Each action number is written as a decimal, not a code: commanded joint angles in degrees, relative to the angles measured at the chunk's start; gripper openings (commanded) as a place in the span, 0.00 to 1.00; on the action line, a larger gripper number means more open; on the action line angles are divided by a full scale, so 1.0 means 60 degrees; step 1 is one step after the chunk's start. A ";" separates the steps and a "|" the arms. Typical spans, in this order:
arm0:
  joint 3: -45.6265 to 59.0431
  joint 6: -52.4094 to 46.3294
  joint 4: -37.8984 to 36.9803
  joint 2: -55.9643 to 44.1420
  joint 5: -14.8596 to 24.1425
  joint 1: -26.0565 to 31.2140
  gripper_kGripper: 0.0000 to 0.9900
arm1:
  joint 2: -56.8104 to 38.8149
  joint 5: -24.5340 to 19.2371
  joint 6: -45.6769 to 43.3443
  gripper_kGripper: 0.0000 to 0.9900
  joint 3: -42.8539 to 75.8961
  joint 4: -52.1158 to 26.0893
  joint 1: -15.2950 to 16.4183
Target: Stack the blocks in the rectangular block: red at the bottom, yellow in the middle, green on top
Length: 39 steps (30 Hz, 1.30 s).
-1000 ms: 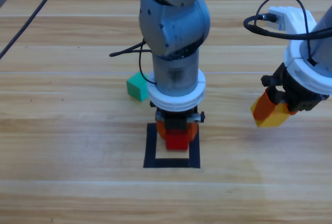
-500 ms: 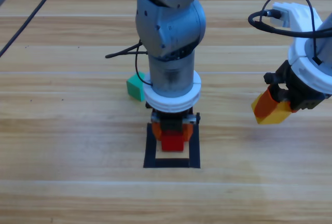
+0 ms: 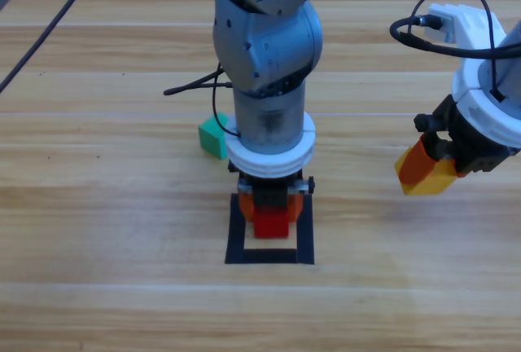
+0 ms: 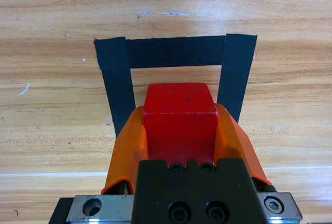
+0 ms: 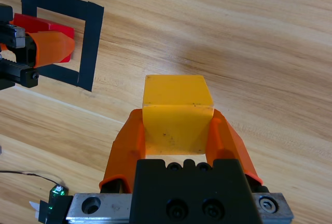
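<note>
In the lower middle of your high view, the black tape frame lies on the wooden table. Your left gripper is clamped on the red cube, which sits in the upper half of the frame; in the left wrist view that cube is pinched between both orange jaws, with bare wood showing ahead of it inside the tape. Whether it rests on the wood, you cannot tell. At right centre, your right gripper grips the yellow cube, held above the table well apart from the frame. Farther up, left of centre, the green cube sits on the wood just beside the left arm.
</note>
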 commanded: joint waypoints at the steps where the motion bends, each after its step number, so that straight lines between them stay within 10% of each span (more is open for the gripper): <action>1: 0.0164 -0.0134 -0.0073 0.0519 0.0118 0.0063 0.01 | 0.0106 -0.0018 0.0123 0.00 0.0173 -0.0209 -0.0262; 39: 0.0208 -0.0354 -0.0102 0.0358 0.0265 -0.0376 0.09 | 0.0223 0.0012 0.0079 0.00 0.0159 -0.0224 -0.0262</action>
